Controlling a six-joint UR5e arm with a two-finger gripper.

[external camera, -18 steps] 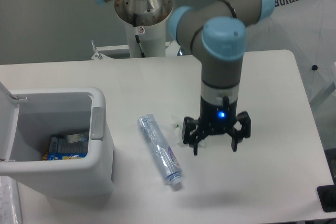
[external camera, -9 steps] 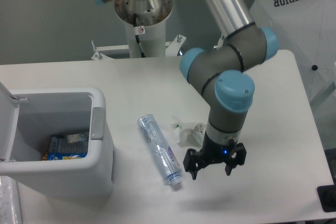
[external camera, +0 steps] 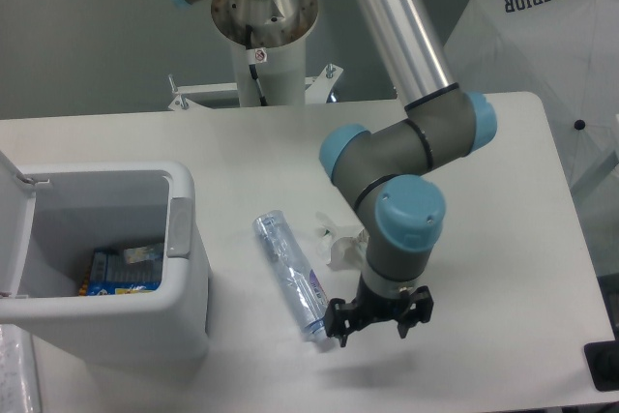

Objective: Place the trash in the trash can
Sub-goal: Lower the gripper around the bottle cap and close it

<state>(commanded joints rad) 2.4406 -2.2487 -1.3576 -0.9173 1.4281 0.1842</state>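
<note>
Gripper (external camera: 371,320): fingers spread, holding nothing, low near the worktop's front edge, just beside the bottle's cap end.
Bottle (external camera: 293,276): flat mid-worktop, lying diagonally.
Paper wad (external camera: 340,245): just behind, partly hidden by the arm.
Trash can (external camera: 184,273): front-left corner, lid up.
Worktop (external camera: 513,268): bare on the right.

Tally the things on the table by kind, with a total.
Bottle: 1
Paper wad: 1
Bin: 1
Clear plastic item: 1
Total: 4
</note>
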